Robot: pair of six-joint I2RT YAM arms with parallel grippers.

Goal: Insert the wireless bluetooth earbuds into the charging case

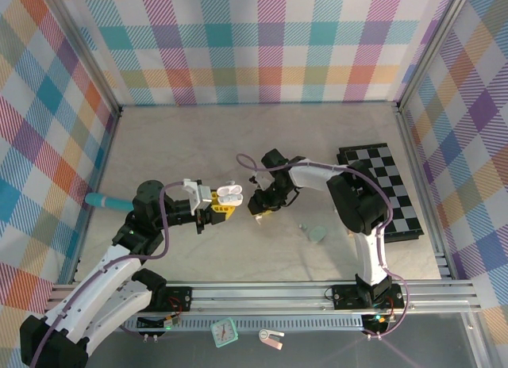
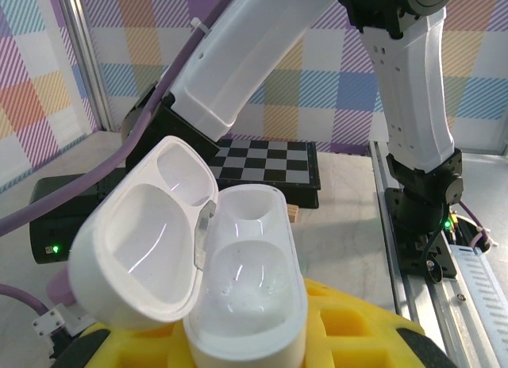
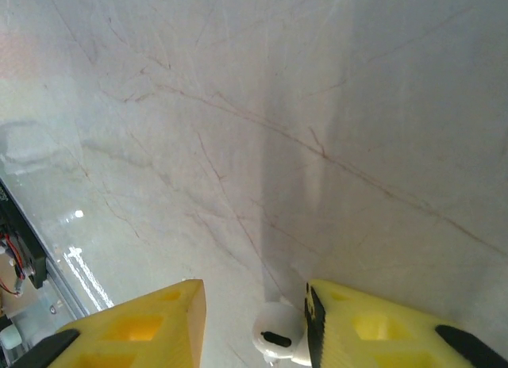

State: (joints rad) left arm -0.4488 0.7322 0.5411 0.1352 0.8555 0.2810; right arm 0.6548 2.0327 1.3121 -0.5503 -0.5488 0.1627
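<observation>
The white charging case (image 2: 238, 281) stands with its lid (image 2: 143, 241) swung open to the back and both wells empty. My left gripper (image 2: 238, 348) is shut on the case's base between yellow fingers (image 2: 357, 324). In the top view it holds the case (image 1: 229, 197) above the table's middle. My right gripper (image 1: 260, 210) hangs close to the right of the case, low over the table. Its jaws (image 3: 254, 300) stand apart. A white earbud (image 3: 278, 336) sits between them, against the right finger (image 3: 365, 320) and clear of the left one (image 3: 151, 320).
A black-and-white chessboard (image 1: 381, 189) lies at the right. A pale green pebble-like object (image 1: 317, 234) rests near the right arm's base. A teal object (image 1: 103, 200) lies at the left edge, and a small wooden block (image 2: 295, 215) sits by the chessboard.
</observation>
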